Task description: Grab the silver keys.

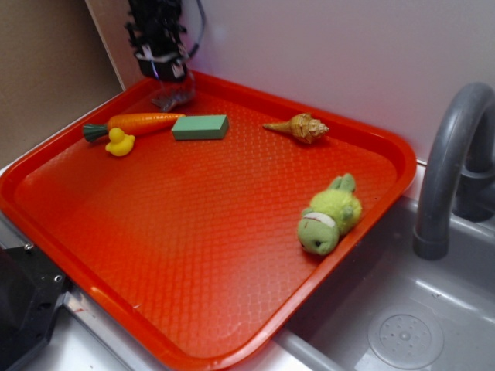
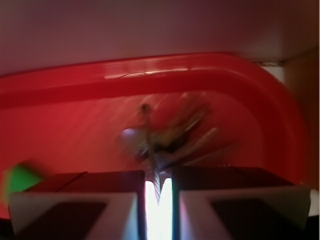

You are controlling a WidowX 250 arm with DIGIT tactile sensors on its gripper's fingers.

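At the tray's far left corner, my gripper (image 1: 170,79) points down over the silver keys (image 1: 175,97), a small grey bunch right under it. The wrist view is blurred. It shows my gripper (image 2: 158,186) with its two fingers drawn close, a narrow gap between them and the thin key ring caught in that gap. The rest of the silver keys (image 2: 172,136) spreads out just beyond the fingertips, over the red tray (image 2: 150,75).
On the red tray (image 1: 232,340) lie a green block (image 1: 200,127), a toy carrot (image 1: 139,122), a yellow duck (image 1: 120,142), a shell-like cone (image 1: 302,127) and a green plush frog (image 1: 329,216). A grey sink (image 1: 433,325) with its faucet (image 1: 448,154) sits at the right. The wall stands close behind the gripper.
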